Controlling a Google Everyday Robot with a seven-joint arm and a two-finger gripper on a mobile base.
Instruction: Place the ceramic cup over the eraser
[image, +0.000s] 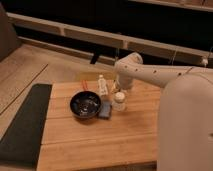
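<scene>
The ceramic cup (119, 102) is small and whitish and stands on the wooden table (100, 140), right of the dark bowl (85, 105). My gripper (118, 89) hangs at the end of the white arm (150, 74), directly above the cup and still clear of its top. The eraser, a small blue-grey block, lies between the bowl and the cup.
The flat blue-grey eraser (105, 109) lies between the bowl and the cup. A slim white bottle (102, 86) stands behind them. A dark mat (22, 125) lies left of the table. My white body (187, 125) fills the right side.
</scene>
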